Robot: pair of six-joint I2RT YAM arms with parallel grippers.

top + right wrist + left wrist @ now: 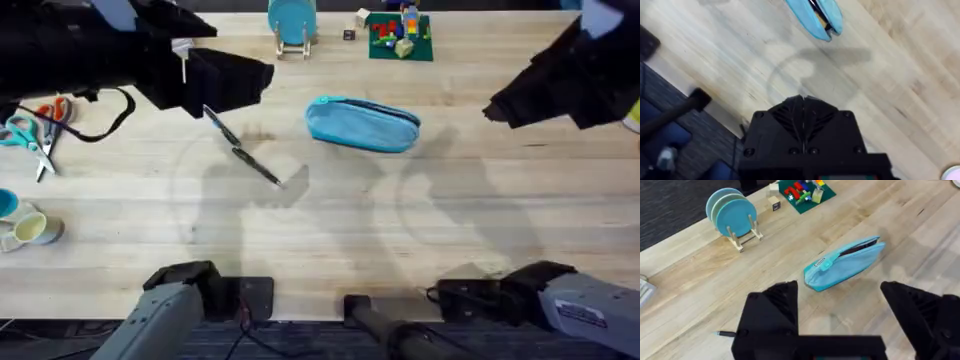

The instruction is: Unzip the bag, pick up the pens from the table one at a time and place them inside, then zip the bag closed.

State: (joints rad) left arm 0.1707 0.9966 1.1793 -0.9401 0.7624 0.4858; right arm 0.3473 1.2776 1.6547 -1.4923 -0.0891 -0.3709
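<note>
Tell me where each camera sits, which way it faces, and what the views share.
Overhead: fixed above the arms' bases, looking down and forward over the table; both arms and the pens show.
Left wrist: on the left arm, looking down at the bag and blue discs; left gripper jaws open.
Right wrist: on the right arm, looking down at the table edge and the bag's end; right gripper jaws shut.
Shared: the bag, in all three.

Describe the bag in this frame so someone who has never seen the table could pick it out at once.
On the wooden table, look toward the far middle, just nearer than the blue discs on a wooden stand and the green plate of toy bricks. The bag lies there: a light blue fabric pouch, long and oval, with a dark zipper line along its top. The dark pens to its left are far thinner.
</note>
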